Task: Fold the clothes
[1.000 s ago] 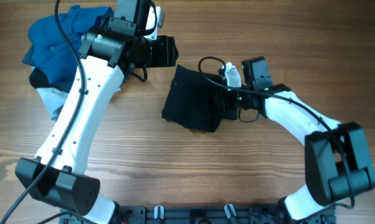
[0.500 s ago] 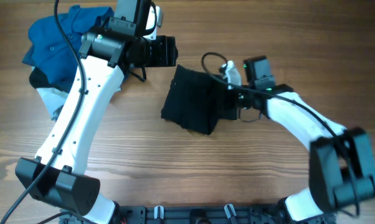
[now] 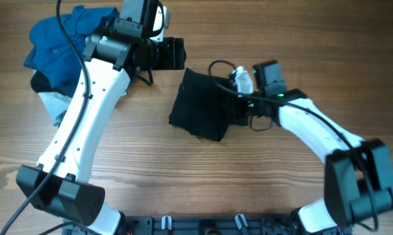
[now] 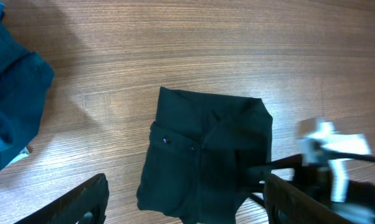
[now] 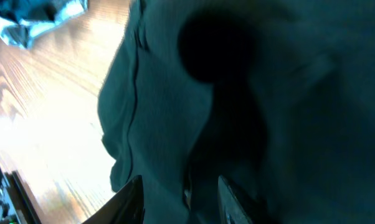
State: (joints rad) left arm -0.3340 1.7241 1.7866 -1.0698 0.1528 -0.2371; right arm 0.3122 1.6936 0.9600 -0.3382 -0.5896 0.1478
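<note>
As compared with a second ago, blue pile (image 3: 53,46): unmoved, far left.
Left gripper (image 4: 195,204): jaws spread wider, empty, hovering over the shirt.
Black shirt (image 3: 200,108): compact packet at table centre, outline slightly tightened.
Right gripper (image 5: 182,199): just above the right edge; grasp cannot be told.
Fold: judged nearly complete.

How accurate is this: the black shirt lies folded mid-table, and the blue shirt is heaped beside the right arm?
One thing is wrong: the blue shirt is heaped beside the left arm, not the right, as the overhead view shows. The black shirt does lie folded mid-table.
</note>
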